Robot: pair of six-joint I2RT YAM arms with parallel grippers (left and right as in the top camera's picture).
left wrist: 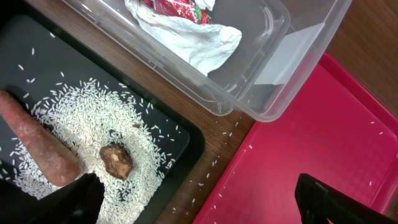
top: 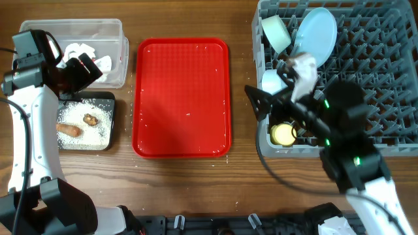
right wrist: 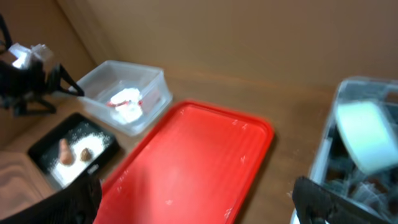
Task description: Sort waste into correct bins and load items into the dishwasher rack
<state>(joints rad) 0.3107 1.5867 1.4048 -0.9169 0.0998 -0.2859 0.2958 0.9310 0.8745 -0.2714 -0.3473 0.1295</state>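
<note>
At the table's left edge the 2 bins are loaded: clear plastic rectangular tub [top: 121,39] holds crumpled white paper [left wrist: 186,37], shallow black rectangular tray [top: 112,96] holds loose rice [left wrist: 93,118]. Flat red tray [top: 183,91] is nearly bare. Grey pegged rack [top: 392,78] holds pale blue round plate [top: 317,29] and yellow cup [top: 283,134] — seemingly almost done. Left gripper [left wrist: 199,196] and right gripper [right wrist: 196,193] are both spread and empty.

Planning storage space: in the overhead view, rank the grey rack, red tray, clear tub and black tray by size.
1. Grey rack
2. Red tray
3. Clear tub
4. Black tray, probably; the left arm hides part of it.
</note>
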